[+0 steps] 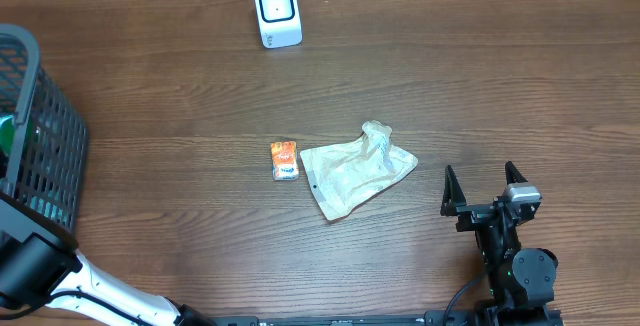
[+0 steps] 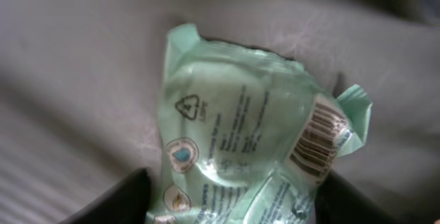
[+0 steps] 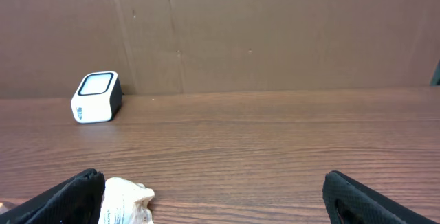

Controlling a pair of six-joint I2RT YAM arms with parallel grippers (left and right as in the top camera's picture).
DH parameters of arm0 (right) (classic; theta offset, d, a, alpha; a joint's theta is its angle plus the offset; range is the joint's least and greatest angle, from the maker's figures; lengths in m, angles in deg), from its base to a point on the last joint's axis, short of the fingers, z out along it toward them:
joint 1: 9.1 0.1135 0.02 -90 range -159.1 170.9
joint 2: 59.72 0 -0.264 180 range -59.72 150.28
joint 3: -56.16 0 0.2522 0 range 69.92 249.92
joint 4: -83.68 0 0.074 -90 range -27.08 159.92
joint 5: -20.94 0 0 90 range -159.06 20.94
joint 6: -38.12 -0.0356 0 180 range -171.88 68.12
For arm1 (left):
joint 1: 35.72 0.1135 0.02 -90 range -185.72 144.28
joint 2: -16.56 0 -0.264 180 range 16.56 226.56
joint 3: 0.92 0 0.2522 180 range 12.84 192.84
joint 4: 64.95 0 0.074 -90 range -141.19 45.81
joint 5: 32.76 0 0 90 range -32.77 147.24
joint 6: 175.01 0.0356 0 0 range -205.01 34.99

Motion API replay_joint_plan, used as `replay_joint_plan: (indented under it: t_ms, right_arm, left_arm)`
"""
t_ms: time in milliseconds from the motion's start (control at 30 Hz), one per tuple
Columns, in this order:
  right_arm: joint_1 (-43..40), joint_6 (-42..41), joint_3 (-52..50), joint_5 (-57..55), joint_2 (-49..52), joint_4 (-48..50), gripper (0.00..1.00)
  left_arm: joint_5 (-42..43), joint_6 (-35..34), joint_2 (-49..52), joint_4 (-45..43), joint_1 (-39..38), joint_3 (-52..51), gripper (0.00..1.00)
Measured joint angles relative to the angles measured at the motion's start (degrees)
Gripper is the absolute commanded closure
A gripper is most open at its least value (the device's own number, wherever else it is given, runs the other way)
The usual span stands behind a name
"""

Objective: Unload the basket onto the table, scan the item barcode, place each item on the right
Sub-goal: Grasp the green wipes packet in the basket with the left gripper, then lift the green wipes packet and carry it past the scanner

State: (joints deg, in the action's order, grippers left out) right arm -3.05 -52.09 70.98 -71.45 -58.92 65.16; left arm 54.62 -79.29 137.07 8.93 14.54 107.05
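Evidently the far scanner is waiting: left gripper is straddling a green packet, grip impossible to tell; right gripper is idling wide open, empty.

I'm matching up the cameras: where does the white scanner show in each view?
Overhead: white scanner at top centre.
Left wrist: not in it; a green packet fills the frame.
Right wrist: scanner at left, before the brown wall.
Shared landmark: crumpled pale bag, centre overhead; same bag bottom left in the right wrist view.
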Motion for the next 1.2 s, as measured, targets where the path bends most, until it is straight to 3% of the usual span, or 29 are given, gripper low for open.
replay_joint_plan:
  t_ms: [67,100,333,533,833,1200]
  right_arm:
    - [0.0,0.0,0.0,0.0,0.0,0.0,0.00]
    - [0.0,0.0,0.0,0.0,0.0,0.0,0.00]
    - [0.0,0.0,0.0,0.0,0.0,0.0,0.00]
    - [0.0,0.0,0.0,0.0,0.0,0.0,0.00]
    - [0.0,0.0,0.0,0.0,0.0,0.0,0.00]
    - [0.0,0.0,0.0,0.0,0.0,0.0,0.00]
  left_arm:
    - [0.3,0.1,0.0,0.0,0.0,-0.3,0.93]
    - [0.3,0.1,0.0,0.0,0.0,-0.3,0.96]
    - [0.3,0.2,-0.3,0.7,0.0,-0.2,0.96]
    - [0.3,-1.3,0.0,6.2,0.0,2.9,0.96]
    - [2.8,-3.6,0.6,17.6,0.0,25.8,0.96]
    - [17.2,-10.8,-11.1,21.5,-6.8,44.7,0.96]
